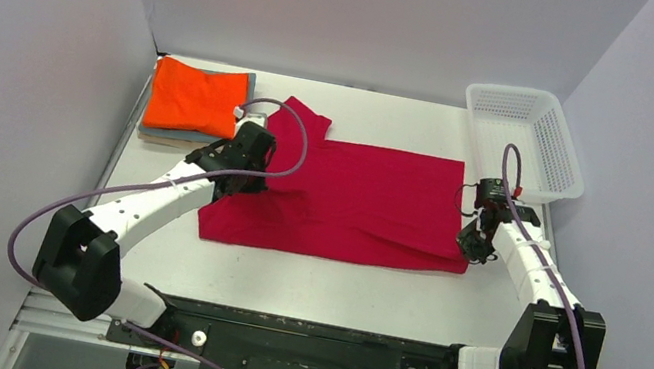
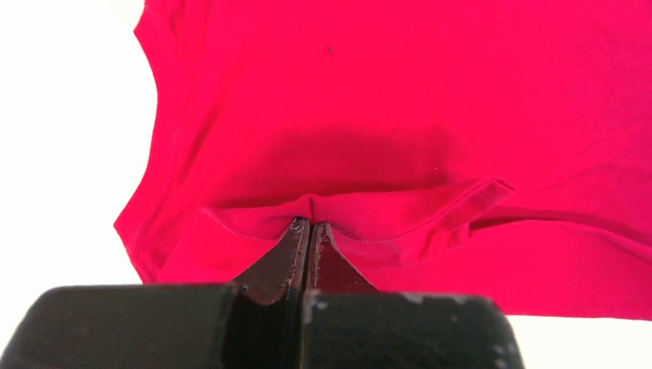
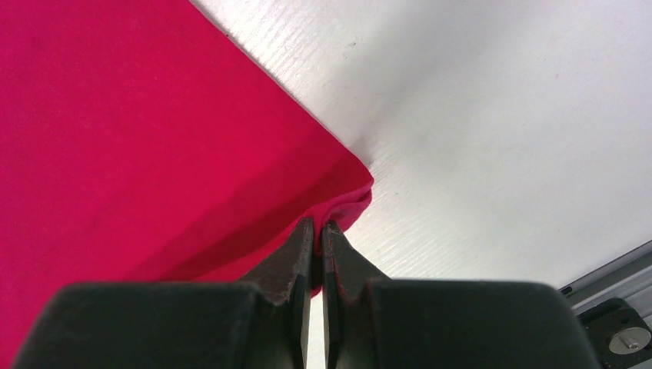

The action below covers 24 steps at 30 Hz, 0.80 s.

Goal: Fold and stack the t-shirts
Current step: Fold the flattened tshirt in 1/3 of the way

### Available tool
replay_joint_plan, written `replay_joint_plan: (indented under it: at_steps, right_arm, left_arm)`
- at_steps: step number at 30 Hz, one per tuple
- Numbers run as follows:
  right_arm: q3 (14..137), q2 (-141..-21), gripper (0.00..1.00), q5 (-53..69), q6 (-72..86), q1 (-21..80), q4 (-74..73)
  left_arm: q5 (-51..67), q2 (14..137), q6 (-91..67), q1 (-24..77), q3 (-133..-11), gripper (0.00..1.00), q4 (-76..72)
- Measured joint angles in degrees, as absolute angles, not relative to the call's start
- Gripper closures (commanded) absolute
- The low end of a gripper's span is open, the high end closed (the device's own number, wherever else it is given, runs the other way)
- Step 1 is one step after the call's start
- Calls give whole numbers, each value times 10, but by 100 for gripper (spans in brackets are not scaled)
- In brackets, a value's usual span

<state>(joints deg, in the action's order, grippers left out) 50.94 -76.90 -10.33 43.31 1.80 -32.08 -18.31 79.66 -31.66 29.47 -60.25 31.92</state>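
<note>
**A:** Where's the red t-shirt (image 1: 351, 199)?

**B:** Spread mid-table (image 1: 335, 288), its long edges running 9 to 3 o'clock. The left gripper (image 2: 310, 224) is clamped tight on a hemmed fold at the 9 o'clock side. The right gripper (image 3: 319, 224) is pinched closed on the 4 o'clock corner.

**A:** Any free room?

**B:** Bare table towards 6 o'clock. The folded orange t-shirt (image 1: 196, 99) lies at 10 o'clock, the basket (image 1: 533, 97) at 2.

The large plain cloth t-shirt (image 1: 351, 199) is solid crimson-red, with no print. A bright orange folded cloth tee (image 1: 197, 98) tops a grey-blue folded tee (image 1: 180, 133) and a beige one (image 1: 160, 139). The plastic mesh basket (image 1: 559, 157) is white and grid-patterned.
</note>
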Motion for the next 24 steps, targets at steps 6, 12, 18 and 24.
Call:
replay_joint_plan:
  at_steps: [6, 12, 18, 24]
  right_arm:
    - [519, -790, 99, -103, 431, 18, -312]
    - [523, -806, 97, -103, 429, 18, -294]
    - [530, -825, 69, -119, 423, 18, -269]
    - [540, -830, 47, -132, 422, 18, -258]
  left_arm:
    - [-194, 808, -305, 286, -605, 100, 310]
    - [-194, 846, -286, 280, -630, 100, 296]
    - [-195, 913, -271, 262, -671, 34, 292]
    - [-220, 980, -285, 236, -745, 15, 329]
